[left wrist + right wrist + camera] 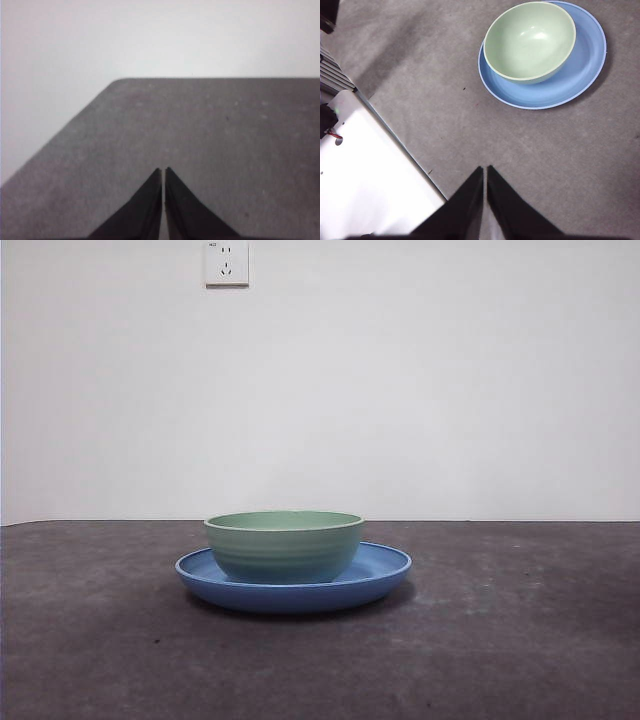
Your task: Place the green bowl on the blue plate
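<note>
Front view: the green bowl is seen standing upright on the blue plate, set off-centre toward one side of the plate's floor, so the placing step is judged done. Nothing further is called for beyond both arms being kept clear of the plate. The left hand is held over bare bench, jaws closed together on nothing; the plate is not seen from its wrist. The right hand is likewise closed and empty, well apart from the plate. The bowl is glossy, round, pale mint, faintly ridged outside with a lighter rim; the plate is wide, shallow, glossy blue with a raised rim. The bench is a dull, grainy grey.
</note>
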